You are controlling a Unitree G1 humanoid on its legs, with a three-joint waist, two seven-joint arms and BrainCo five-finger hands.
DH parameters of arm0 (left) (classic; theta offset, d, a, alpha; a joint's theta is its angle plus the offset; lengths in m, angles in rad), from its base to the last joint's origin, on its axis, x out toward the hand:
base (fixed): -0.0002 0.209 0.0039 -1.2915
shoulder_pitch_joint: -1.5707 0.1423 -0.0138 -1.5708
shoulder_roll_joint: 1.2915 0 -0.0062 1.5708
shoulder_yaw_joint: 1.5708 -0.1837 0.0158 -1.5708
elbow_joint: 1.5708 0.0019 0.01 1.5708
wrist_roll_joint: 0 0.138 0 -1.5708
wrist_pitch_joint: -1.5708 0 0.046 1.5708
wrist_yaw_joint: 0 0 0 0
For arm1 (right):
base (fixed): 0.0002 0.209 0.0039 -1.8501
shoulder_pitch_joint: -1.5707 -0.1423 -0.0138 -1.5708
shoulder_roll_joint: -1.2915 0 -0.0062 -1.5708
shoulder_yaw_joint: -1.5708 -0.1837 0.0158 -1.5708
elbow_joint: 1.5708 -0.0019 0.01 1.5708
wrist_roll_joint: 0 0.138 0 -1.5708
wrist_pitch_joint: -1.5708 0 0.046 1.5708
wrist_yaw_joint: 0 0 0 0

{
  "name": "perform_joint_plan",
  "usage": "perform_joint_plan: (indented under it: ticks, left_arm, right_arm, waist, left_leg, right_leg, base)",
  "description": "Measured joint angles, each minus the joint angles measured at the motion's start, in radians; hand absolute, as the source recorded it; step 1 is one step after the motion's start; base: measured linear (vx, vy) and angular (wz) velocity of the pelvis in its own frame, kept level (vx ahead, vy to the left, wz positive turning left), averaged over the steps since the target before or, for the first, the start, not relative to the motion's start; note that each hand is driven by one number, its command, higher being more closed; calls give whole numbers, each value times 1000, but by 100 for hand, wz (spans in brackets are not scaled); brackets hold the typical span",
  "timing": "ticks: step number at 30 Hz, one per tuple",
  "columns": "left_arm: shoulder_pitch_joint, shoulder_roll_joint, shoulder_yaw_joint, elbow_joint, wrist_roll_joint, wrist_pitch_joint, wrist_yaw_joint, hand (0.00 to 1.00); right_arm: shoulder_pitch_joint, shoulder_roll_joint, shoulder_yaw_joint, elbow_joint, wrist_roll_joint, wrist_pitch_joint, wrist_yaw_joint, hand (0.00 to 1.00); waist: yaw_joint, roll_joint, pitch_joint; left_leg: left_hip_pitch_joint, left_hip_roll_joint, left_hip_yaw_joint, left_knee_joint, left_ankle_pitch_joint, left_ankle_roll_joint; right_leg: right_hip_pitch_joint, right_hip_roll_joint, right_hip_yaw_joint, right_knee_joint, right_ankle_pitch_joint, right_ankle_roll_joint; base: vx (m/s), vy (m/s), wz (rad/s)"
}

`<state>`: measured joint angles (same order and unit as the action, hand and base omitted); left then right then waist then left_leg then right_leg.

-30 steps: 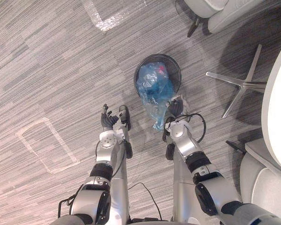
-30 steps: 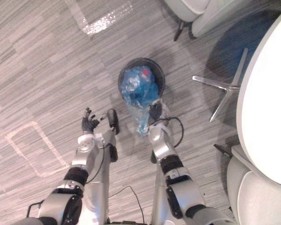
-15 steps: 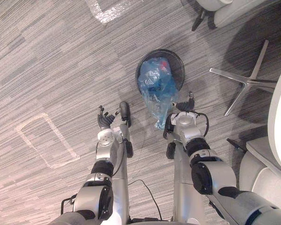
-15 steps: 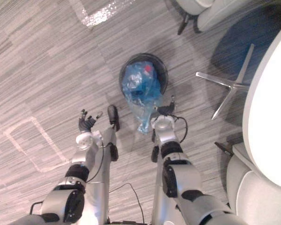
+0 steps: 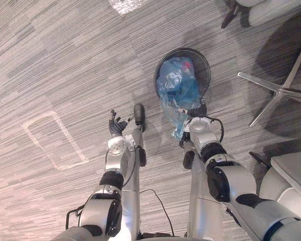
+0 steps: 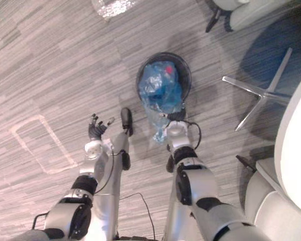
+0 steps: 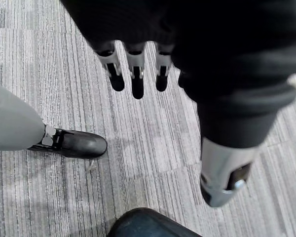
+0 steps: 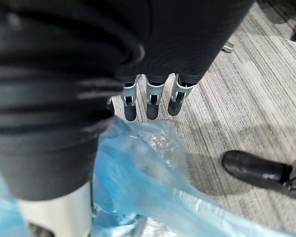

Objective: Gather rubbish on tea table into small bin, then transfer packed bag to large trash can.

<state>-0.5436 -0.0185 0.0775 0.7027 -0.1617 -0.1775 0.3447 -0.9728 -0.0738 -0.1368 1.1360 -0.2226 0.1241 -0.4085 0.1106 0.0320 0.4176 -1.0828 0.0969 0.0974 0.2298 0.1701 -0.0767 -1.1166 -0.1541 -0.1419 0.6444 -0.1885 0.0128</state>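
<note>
A blue plastic bag [image 5: 176, 85] stuffed with rubbish sits in the round black bin [image 5: 204, 59] on the carpet. Its loose end hangs over the near rim. My right hand [image 5: 195, 111] is at that hanging end, and its fingers [image 8: 150, 101] are straight. The blue film [image 8: 138, 163] lies under the palm, with nothing curled round it. My left hand [image 5: 116, 127] hovers open over bare carpet to the left of the bin. Its fingers [image 7: 136, 74] are spread and hold nothing.
The table's silver star base [image 5: 280, 90] stands right of the bin. A white seat [image 5: 291, 173] is at the lower right, beside a white tabletop edge [image 6: 297, 150]. Another chair [image 5: 263, 7] stands behind the bin. A tape outline [image 5: 55, 143] marks the floor at left.
The right hand's fingers have uncurled from the bag's hanging end. The bag stays in the bin. The whole view has shifted, so the camera moved. The left hand stays open.
</note>
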Motion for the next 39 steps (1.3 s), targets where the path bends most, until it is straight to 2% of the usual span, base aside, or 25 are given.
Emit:
perform_joint_plan:
  ticks: [1, 9, 10, 14, 25, 30, 33, 39]
  left_arm:
    - [10, -1, -20, -7, 0, -6, 0, 0]
    - [72, -14, -59, -49, 2, -8, -14, 0]
    - [74, -20, -59, -55, 2, -8, -22, 0]
    - [81, -40, -58, -66, 2, -7, -28, 0]
    - [84, -46, -55, -67, 2, -5, -46, 0]
    - [83, -48, -52, -65, 2, -3, -47, 0]
    - [83, -68, -12, -63, 2, -1, -58, 0]
    - [77, -74, 23, -12, 3, 28, -67, 0]
  right_arm:
    - [-8, -9, 29, 16, -12, 8, 5, 100]
    - [12, -16, 145, 58, -13, 11, 27, 100]
    - [15, -17, 145, 58, -11, 8, 29, 100]
    - [34, -27, 143, 57, 7, -8, 36, 100]
    - [37, -43, 136, 55, 61, -34, 36, 100]
    - [49, -44, 105, 51, 97, -40, 37, 100]
    - [81, -40, 105, 16, 114, -53, 37, 100]
    - [179, 17, 106, -72, 116, -70, 37, 100]
  waist:
    - [3, 3, 2]
    - [18, 10, 0]
    - [24, 24, -1]
    - [37, 44, -2]
    - [46, 45, -2]
    - [45, 45, -2]
    - [44, 45, -2]
    - [26, 44, -3]
  left_leg:
    - [-3, -3, -2, 0, 1, -1]
    - [-6, -14, 0, 2, -3, 5]
    - [-16, -14, -2, 5, -2, 3]
    - [-29, -14, -2, 24, 2, -2]
    - [-23, -14, -1, 34, 2, 9]
    - [3, -13, -1, 34, 6, 4]
    - [22, -11, -6, 35, 6, 4]
    - [106, 4, -21, 71, -21, 5]
  right_leg:
    - [-4, -3, 0, 7, -2, -1]
    - [-30, -17, 11, 57, -26, -3]
    - [-40, -17, 8, 62, -27, -4]
    - [-50, -18, 11, 73, -27, -4]
    - [-48, -20, 13, 90, -27, -4]
    - [-17, -18, 11, 83, -26, -4]
    - [9, -17, 6, 74, -26, -4]
    - [134, -2, -16, 42, -23, -4]
  base:
    - [-13, -43, 12]
    - [-22, -47, 7]
    - [-29, -47, 7]
    - [-26, -42, 1]
    - [-23, -22, 0]
    - [-14, -23, -1]
    - [-7, -13, -1]
    - [-11, -19, -5]
